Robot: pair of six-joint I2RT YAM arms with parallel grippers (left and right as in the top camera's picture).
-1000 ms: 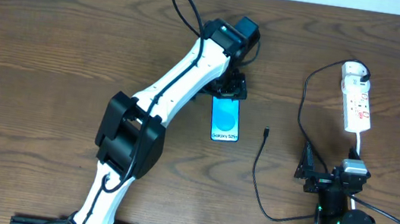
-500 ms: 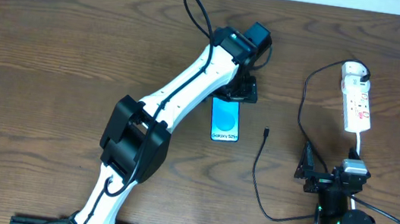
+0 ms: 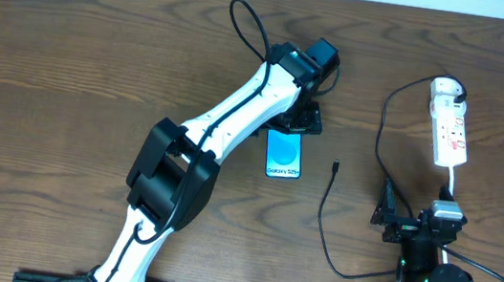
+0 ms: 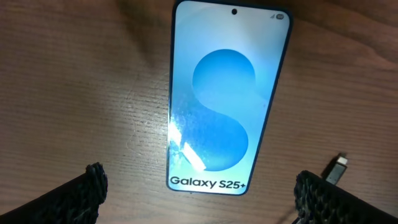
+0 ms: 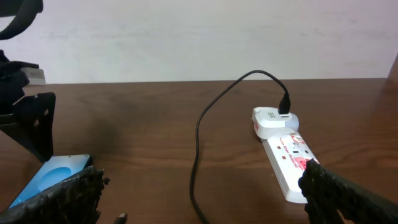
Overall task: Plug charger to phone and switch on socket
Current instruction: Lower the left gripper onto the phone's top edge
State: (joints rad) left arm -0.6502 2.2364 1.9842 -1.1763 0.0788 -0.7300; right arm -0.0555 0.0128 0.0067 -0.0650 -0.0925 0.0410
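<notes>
Left claw (image 4: 200,183) hangs over the phone (image 4: 227,93). You see its fingers (image 4: 87,196) spread wide at the lower corners of the wrist view, either side of the phone and gripping nothing. In the overhead view the phone lies flat, screen up, at mid-frame on the tabletop (image 3: 69,61), with the arm over its upper end. The charger (image 3: 323,208) has its tip just right of the phone, not touching it. Its cable loops down toward the lower right. The socket (image 3: 450,127) lies at the upper right, well apart from the phone, with the black cable plugged in at its top end. Your right claw (image 5: 202,186) sits below the socket, also spread apart and empty.
</notes>
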